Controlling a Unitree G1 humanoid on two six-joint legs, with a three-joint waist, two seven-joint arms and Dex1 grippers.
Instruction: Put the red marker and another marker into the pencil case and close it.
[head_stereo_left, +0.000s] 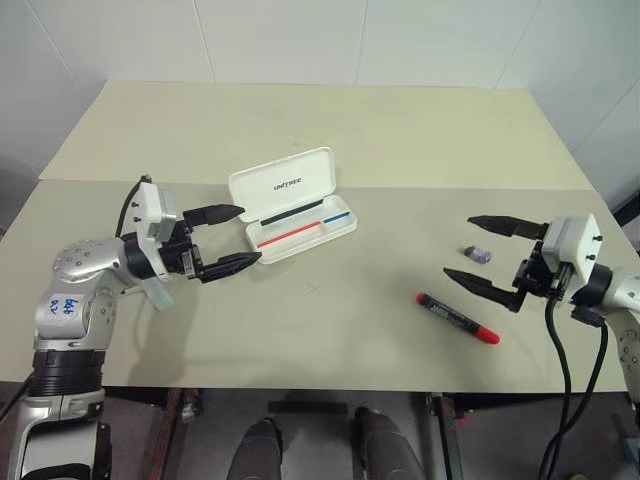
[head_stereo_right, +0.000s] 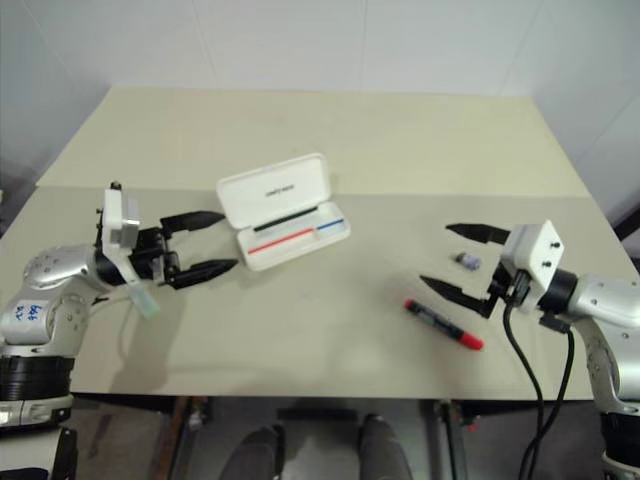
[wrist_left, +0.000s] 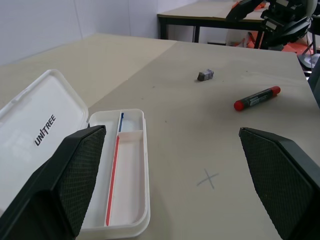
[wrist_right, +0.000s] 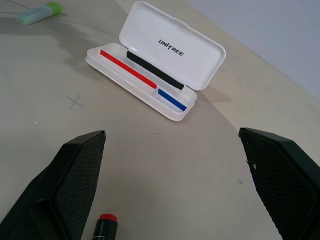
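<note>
The white pencil case (head_stereo_left: 285, 182) lies open left of the table's middle, lid tipped back, with red-blue and black stripes inside. My left gripper (head_stereo_left: 250, 234) hovers open just left of it, nothing between its fingers. The mint-green marker (head_stereo_right: 143, 300) lies on the table below my left forearm, partly hidden by it; the right wrist view shows it beyond the case (wrist_right: 40, 13). The red marker (head_stereo_left: 457, 318) lies flat near the front edge on the right. My right gripper (head_stereo_left: 458, 245) stands open above and right of it, empty.
A small grey lump (head_stereo_left: 479, 254) sits on the table between my right gripper's fingers as seen from above. A seam (head_stereo_left: 420, 189) runs across the tabletop behind the case. A faint cross mark (head_stereo_left: 316, 290) lies in front of the case.
</note>
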